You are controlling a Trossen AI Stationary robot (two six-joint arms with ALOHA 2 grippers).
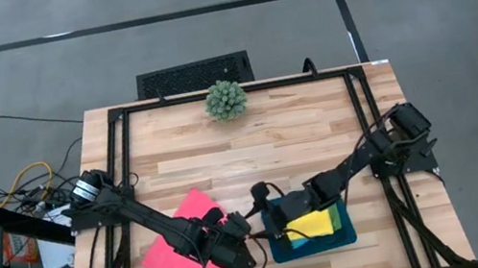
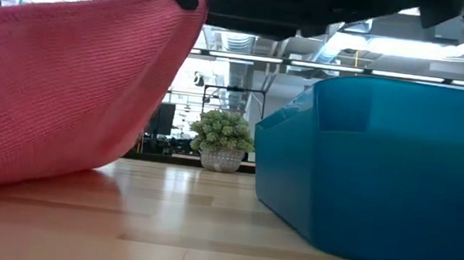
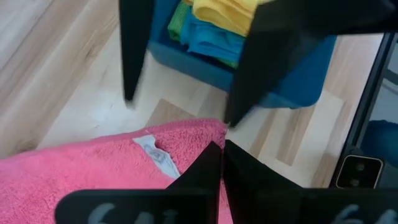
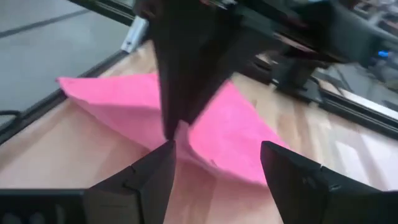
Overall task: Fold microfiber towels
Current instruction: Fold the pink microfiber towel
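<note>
Two arms meet low over the near half of the wooden table [image 1: 316, 131]. Hot pink towel [image 1: 186, 252] is the largest cloth: lies near-left, spread as a diamond, long axis running from far-left to near-right, one corner pointing toward the far edge. Its right corner is lifted off the wood; in the low view the cloth hangs in a sagging curve from above. Left gripper [image 3: 222, 144] has its fingers pressed together, pinching that pink corner, just left of the tray. Dark teal tray [image 1: 347, 235] sits near-centre right. Inside it, a yellow towel [image 1: 313, 223] lies folded atop green [image 1: 336, 220] and sky blue [image 3: 214, 42] ones. Right gripper [image 4: 214, 158] has its fingers spread, pointing toward the pink towel. Spiky green plant [image 1: 226, 100] stands at far centre.
</note>
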